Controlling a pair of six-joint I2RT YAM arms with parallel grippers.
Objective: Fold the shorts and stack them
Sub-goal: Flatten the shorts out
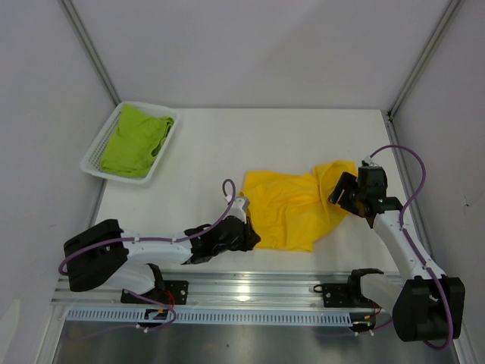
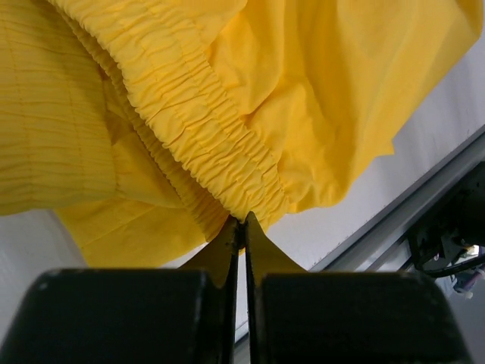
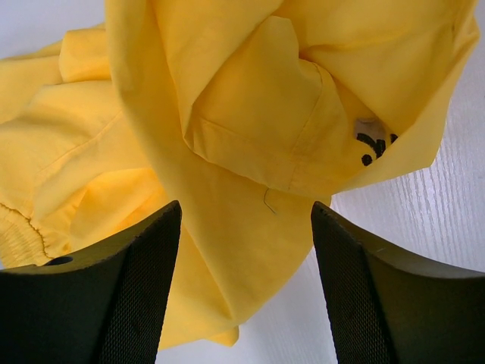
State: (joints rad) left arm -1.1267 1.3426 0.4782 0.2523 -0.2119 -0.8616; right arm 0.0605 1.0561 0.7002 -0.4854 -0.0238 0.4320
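Top view: we located the yellow shorts (image 1: 292, 208) crumpled on the table (image 1: 220, 144), right of centre, and the green shorts (image 1: 136, 140) inside the white basket (image 1: 92, 165) at far left.

Left wrist view: we confirmed the left gripper (image 2: 242, 225) clamped on the yellow elastic waistband (image 2: 204, 129).

Right wrist view: we found the right gripper (image 3: 244, 208) spread wide, holding nothing, over cloth bearing the dark label (image 3: 373, 145).
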